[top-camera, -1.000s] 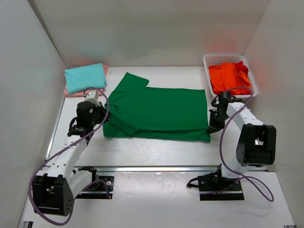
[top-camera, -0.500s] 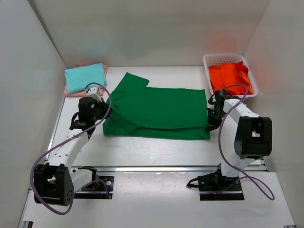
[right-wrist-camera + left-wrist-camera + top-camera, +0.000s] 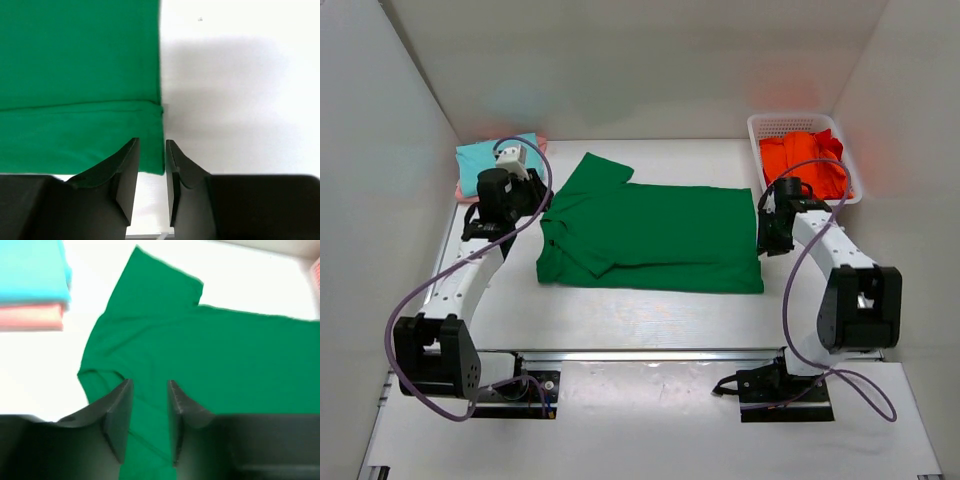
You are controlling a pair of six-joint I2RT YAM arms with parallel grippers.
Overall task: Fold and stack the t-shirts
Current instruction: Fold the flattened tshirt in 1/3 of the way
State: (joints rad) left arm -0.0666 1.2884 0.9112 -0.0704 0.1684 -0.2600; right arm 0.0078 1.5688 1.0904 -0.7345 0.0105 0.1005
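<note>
Green shirt (image 3: 650, 235) is lying partly folded on the desk (image 3: 620, 310), left fingers (image 3: 120, 417) and right fingers (image 3: 128, 175) are both hovering a bit open, gripping nothing.

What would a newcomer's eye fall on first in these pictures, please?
The dark green t-shirt spread mid-table, partly folded. Then the orange-red shirt heaped in the white basket, far right, and the teal shirt folded on a pink one, far left.
</note>
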